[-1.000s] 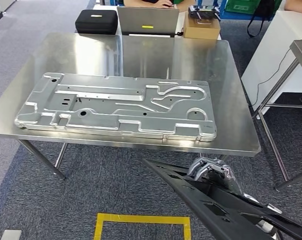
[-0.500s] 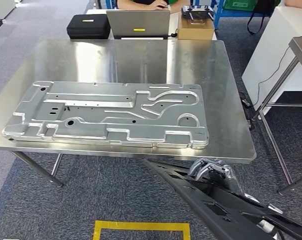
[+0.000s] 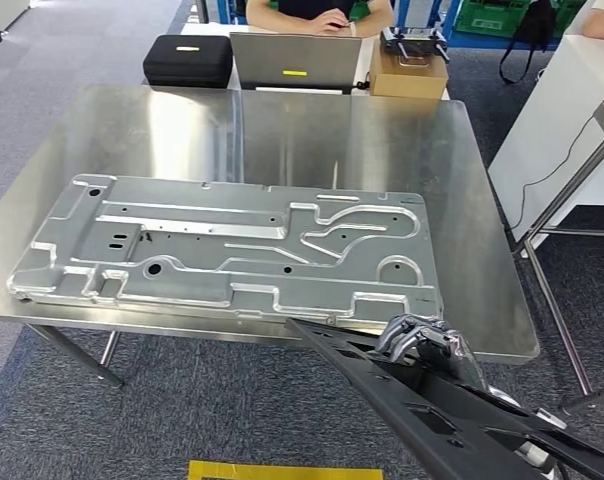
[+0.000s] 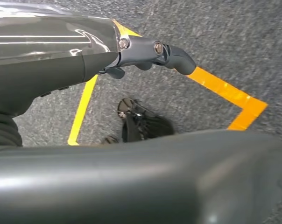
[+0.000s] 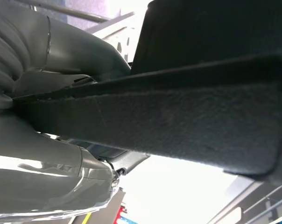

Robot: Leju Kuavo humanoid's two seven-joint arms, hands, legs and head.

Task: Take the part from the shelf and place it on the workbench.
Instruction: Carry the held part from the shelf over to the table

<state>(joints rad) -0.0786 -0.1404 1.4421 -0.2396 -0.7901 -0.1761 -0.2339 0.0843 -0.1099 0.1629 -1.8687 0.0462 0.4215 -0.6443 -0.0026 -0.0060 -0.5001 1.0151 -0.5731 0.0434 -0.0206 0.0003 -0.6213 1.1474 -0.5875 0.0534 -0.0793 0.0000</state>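
My right hand (image 3: 423,345) grips the long black part (image 3: 435,410), already off the shelf, just short of the workbench (image 3: 472,270) near edge, so setting it down there beside the silver panel (image 3: 223,250) remains.

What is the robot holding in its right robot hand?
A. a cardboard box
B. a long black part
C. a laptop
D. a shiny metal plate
B. In the head view the right robot hand grips the long black part in front of the workbench; the shiny metal plate, the laptop and the cardboard box all lie on tables.
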